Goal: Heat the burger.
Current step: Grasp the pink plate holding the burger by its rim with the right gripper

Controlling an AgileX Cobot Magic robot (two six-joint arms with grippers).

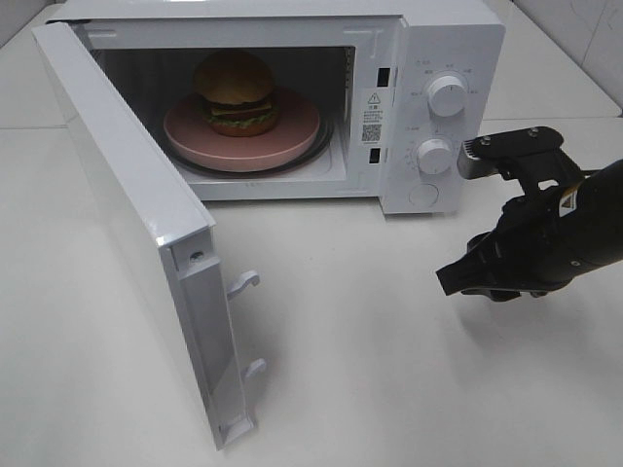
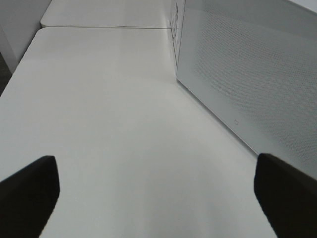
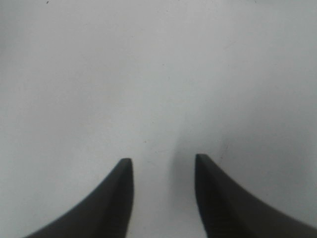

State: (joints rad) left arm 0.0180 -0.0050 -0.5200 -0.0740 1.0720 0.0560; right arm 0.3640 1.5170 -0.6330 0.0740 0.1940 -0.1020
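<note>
The white table point(image 1: 389, 389) carried everything. The white microwave point(image 1: 453, 49) sat at its far side with its front turned toward the robot, so both the cavity and the controls could be reached from the near side. Its door point(image 1: 127, 224) was swung fully open to the left, the free edge pointing near, which left the cavity clear for loading. The heating could probably not start until the door was shut.

Inside, a round pink plate point(image 1: 292, 131) lay flat on the turntable. It was roughly centred, likely so it could turn without catching the walls. The burger point(image 1: 234, 92) stood upright on that plate, a little left of its middle and well inside the cavity. The loading step looked done.

The right gripper point(image 1: 458, 277) hung low over bare table, right of the microwave and nearer than it, clear of the doorway. In the right wrist view its fingers point(image 3: 121, 198) stood partly spread over plain tabletop and pinched nothing. The left gripper point(image 2: 158, 198) did not show in the high view. Its wrist camera showed both fingers spread wide and empty, just above the table beside the perforated outer face of the door. That seemed a fair place to push the door closed from.

On the microwave's right panel the upper dial point(image 1: 447, 94) and lower dial point(image 1: 434, 156) were untouched by either gripper. Two small latch hooks point(image 1: 243, 282) stuck out from the door's free edge, ready to catch in the frame.
</note>
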